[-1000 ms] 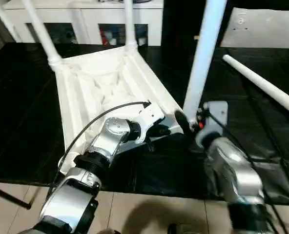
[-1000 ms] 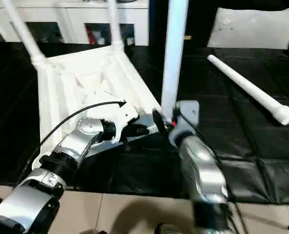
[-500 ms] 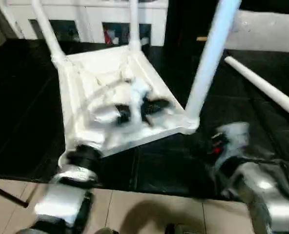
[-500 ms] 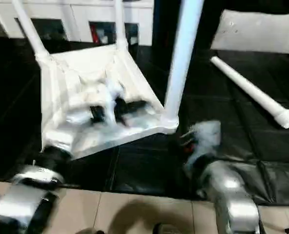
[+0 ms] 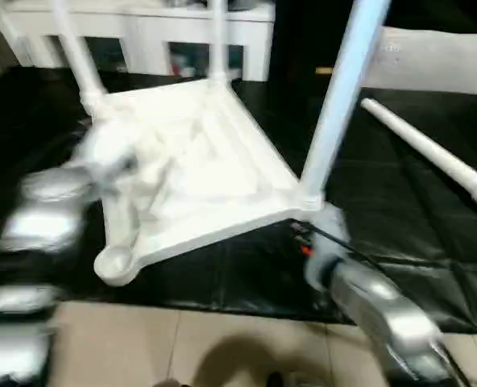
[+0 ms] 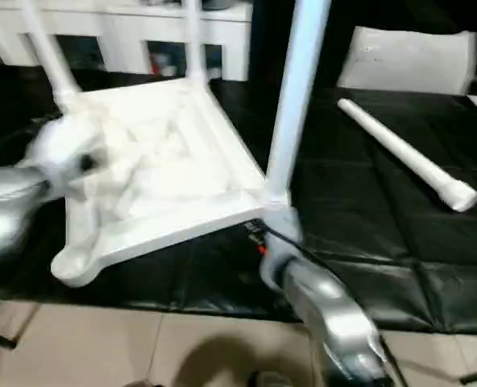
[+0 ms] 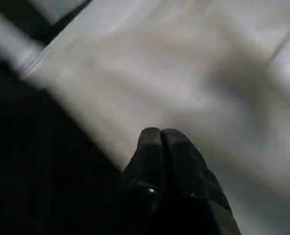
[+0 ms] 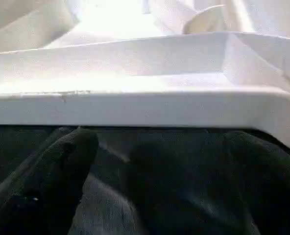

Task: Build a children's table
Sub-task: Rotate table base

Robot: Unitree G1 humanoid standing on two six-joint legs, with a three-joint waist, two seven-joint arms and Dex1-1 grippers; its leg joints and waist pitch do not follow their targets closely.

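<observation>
Left arm: the silver forearm is at the far left, blurred, and the left gripper [image 7: 160, 142] is over the ribbed underside of the children's table [image 5: 198, 173].
Left jaws: together, with nothing between them; the two black fingers [image 7: 150, 147] touch each other.
Children's table: it lies upside down on the black mat [image 5: 400, 218] on the raised worktable, with three legs standing up in their corner sockets; the near-left socket [image 5: 115, 263] is empty.
Right arm: the forearm comes from the lower right, and the right gripper [image 8: 159, 161] is low, just beside the near rim [image 8: 135, 105] of the table, under the near-right leg [image 5: 339, 89].
Right jaws: wide apart, holding nothing.
Loose leg [image 5: 428, 149]: it lies on the mat at the right, well apart from the table.
Writing: none that I can read.
Change: a second ago the left gripper was at the near rim close to the right gripper; now it is over the left part. The right gripper was at the base of the near-right leg and is now lower.
</observation>
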